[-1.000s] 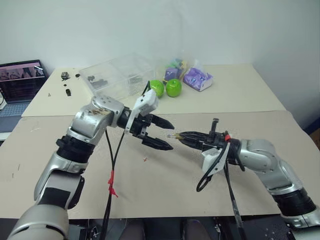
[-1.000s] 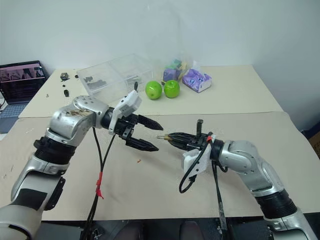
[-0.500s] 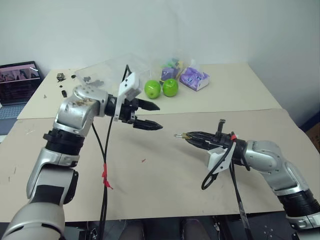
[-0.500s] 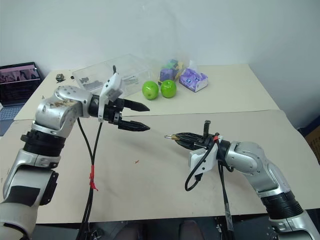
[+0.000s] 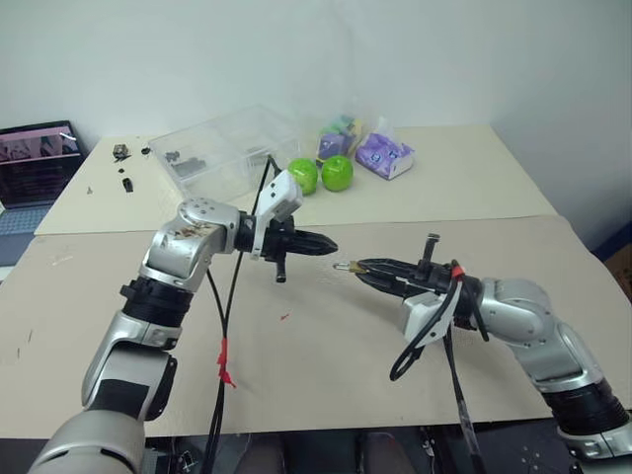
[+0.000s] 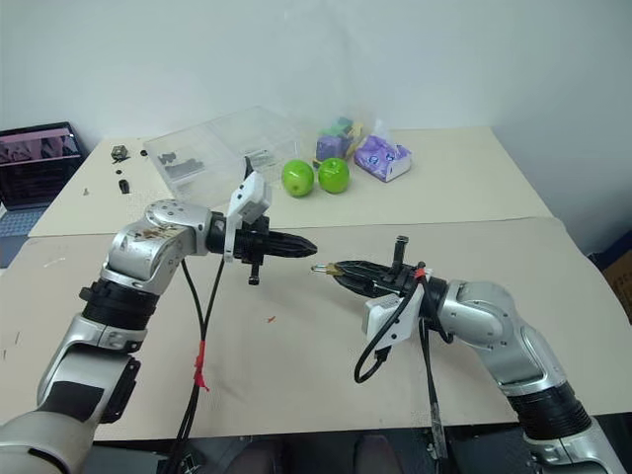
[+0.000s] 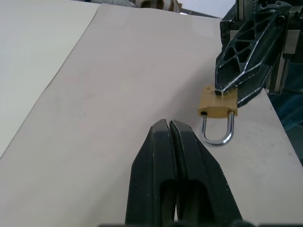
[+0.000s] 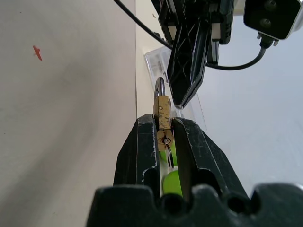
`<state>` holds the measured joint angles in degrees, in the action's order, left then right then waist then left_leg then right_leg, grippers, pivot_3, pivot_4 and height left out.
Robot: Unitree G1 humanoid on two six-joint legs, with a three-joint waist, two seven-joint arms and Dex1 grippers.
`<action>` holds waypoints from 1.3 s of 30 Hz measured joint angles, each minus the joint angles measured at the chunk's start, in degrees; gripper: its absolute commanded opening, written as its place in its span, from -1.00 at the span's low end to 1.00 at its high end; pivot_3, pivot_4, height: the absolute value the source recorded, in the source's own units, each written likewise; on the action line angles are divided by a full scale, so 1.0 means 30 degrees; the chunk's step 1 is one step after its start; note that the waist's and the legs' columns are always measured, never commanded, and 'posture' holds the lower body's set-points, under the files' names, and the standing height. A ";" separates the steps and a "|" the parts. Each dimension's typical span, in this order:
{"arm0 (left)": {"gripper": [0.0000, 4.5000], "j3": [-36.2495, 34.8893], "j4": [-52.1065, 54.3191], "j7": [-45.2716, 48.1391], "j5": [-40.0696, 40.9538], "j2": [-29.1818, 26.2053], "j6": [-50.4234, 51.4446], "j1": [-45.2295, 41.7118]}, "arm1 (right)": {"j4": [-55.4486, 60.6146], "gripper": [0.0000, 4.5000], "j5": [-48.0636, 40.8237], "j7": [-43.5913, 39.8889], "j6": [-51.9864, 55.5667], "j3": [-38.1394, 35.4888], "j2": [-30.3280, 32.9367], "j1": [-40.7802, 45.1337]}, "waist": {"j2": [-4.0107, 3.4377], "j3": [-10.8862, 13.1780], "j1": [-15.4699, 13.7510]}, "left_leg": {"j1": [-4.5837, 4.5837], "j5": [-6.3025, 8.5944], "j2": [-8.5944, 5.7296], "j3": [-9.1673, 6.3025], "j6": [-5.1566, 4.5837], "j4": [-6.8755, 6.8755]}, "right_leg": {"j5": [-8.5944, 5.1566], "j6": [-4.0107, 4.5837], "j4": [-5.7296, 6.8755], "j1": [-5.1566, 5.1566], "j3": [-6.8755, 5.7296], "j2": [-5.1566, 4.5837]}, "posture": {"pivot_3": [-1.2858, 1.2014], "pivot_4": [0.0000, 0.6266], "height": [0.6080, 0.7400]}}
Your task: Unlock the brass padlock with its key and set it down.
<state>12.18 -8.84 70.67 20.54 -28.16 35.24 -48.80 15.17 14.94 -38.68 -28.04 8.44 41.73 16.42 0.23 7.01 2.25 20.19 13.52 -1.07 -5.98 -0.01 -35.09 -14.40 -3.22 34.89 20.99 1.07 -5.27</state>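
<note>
Brass and shiny, the padlock point(image 7: 218, 101) sits pinched in the right gripper point(image 8: 164, 127), up above the table point(image 5: 326, 336). The left gripper point(image 7: 169, 130) is squeezed together with nothing in it, I think. The key is in the keyhole, but turning the lock could fail, or the padlock could slip out.

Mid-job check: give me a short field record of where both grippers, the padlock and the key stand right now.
left gripper: shut, empty, tips aimed at the padlock, a short gap away
right gripper: shut on the brass padlock, held above the table
shackle: both legs in the body, looks locked
key: in the padlock's keyhole
green apples: far side of the table, beside a clear box
</note>
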 measured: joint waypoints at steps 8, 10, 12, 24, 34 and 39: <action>-0.98 0.0009 0.0867 -0.0264 0.0156 0.0421 0.0394 -0.0007 | 0.0537 -0.94 0.0031 -0.0014 0.0618 0.0218 -0.0256 -0.0454 | 0.0000 0.0000 0.0003 | 0.0004 0.0000 -0.0002 0.0001 0.0001 0.0000 | 0.0000 0.0000 -0.0005 0.0000 0.0001 -0.0003 | 0.03 -0.52 1.00; -0.98 0.0010 0.1106 -0.0266 0.0217 0.0419 0.0478 0.0004 | 0.0499 -0.94 0.0065 -0.0013 0.0617 0.0245 -0.0253 -0.0469 | 0.0000 0.0000 -0.0006 | 0.0002 0.0000 -0.0002 0.0001 0.0000 0.0000 | 0.0000 0.0000 -0.0003 0.0000 0.0000 -0.0001 | 0.03 -0.52 1.00; -0.98 0.0009 0.1241 -0.0349 0.0328 0.0426 0.0593 0.0012 | 0.0352 -0.94 0.0076 -0.0012 0.0617 0.0249 -0.0249 -0.0384 | 0.0000 0.0000 -0.0004 | -0.0003 0.0000 -0.0001 0.0000 0.0000 0.0001 | 0.0000 0.0000 0.0000 -0.0001 0.0000 0.0001 | 0.03 -0.52 1.00; -0.98 0.0098 0.2897 -0.1038 0.0693 0.0495 0.1446 0.1306 | -0.0282 -0.94 0.0201 -0.0097 0.0546 0.0402 -0.0142 0.0488 | 0.0000 0.0000 -0.0029 | -0.0001 -0.0001 -0.0001 -0.0001 0.0001 0.0001 | 0.0000 0.0001 -0.0003 -0.0002 0.0004 -0.0001 | 0.03 -0.52 1.00; -0.98 0.0100 0.3429 -0.1157 0.0783 0.0489 0.1593 0.1362 | -0.0745 -0.94 0.0213 -0.0155 0.0547 0.0403 -0.0018 0.1026 | 0.0000 0.0000 -0.0014 | 0.0000 -0.0001 -0.0001 0.0000 0.0002 0.0003 | 0.0001 0.0002 -0.0004 -0.0001 0.0005 -0.0001 | 0.03 -0.52 1.00; -0.98 0.0097 0.3419 -0.1139 0.0812 0.0490 0.1588 0.1354 | -0.0439 -0.94 -0.0008 -0.0458 0.0693 0.0402 0.0009 0.0995 | 0.0000 0.0000 -0.0010 | 0.0000 -0.0001 -0.0001 -0.0001 0.0002 0.0003 | 0.0000 0.0002 -0.0006 -0.0001 0.0005 -0.0001 | 0.03 -0.52 1.00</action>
<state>12.47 1.42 67.25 22.98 -26.69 40.00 -44.73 13.86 14.92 -40.05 -25.96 9.65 41.76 19.40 0.23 7.01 2.22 20.19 13.51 -1.07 -5.98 0.00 -35.08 -14.40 -3.21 34.87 20.98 1.08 -5.28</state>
